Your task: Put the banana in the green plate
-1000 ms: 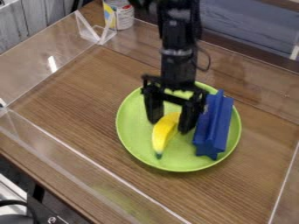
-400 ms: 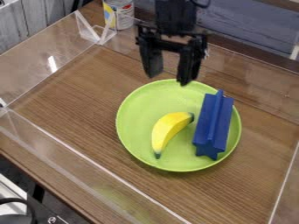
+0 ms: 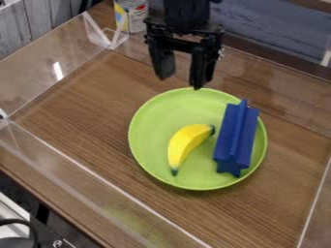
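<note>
The yellow banana lies inside the green plate, left of centre, its dark tip toward the plate's front rim. Beside it on the right, also in the plate, rests a blue ridged block. My gripper hangs above the plate's far rim, well clear of the banana. Its two black fingers point down and stand wide apart, open, with nothing between them.
The plate sits on a brown wooden tabletop enclosed by low clear plastic walls. A white and yellow can stands at the back, beyond the wall, left of the arm.
A second ago the gripper stood low over the banana in the plate. It has since risen and drawn back toward the far rim, leaving the banana lying in the plate.
</note>
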Available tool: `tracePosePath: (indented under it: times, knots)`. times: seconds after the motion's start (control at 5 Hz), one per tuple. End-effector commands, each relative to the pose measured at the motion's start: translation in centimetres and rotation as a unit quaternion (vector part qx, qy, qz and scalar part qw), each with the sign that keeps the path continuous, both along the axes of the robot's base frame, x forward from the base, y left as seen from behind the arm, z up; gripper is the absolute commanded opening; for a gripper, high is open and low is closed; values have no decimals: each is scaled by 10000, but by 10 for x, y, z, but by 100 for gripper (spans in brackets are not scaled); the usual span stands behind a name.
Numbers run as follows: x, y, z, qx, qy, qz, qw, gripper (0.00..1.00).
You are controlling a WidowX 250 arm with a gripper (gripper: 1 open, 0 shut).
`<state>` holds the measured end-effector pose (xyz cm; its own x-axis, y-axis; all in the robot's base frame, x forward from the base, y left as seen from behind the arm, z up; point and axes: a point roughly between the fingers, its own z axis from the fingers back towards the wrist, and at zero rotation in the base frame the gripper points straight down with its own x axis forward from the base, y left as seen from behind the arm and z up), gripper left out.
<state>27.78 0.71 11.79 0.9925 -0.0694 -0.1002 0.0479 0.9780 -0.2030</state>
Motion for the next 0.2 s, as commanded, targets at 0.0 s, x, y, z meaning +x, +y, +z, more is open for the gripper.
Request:
tracePosePath:
  times: [0.0]
  knots:
    - [1, 2, -3, 63, -92, 4, 9999, 100]
